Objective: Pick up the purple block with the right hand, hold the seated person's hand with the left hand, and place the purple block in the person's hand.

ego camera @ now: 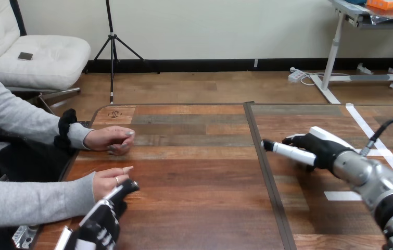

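My right hand [316, 148] lies low over the right half of the wooden table [199, 172], back upward and pointing left; what is under its palm is hidden. My left hand [100, 221] comes up from the bottom left, its straight fingers [126, 188] held in the air above the table, only overlapping the person's nearer hand [108, 181] in my view. That hand lies on the table's left edge with its fingers loosely bent. The person's farther hand [113, 139] rests as a loose fist on the table, apart from both my hands.
A dark seam [267, 172] runs down the table between its two halves. White tape strips [371, 133] cross the right half near my right arm. The person's grey sleeves [27, 200] lie along the left side.
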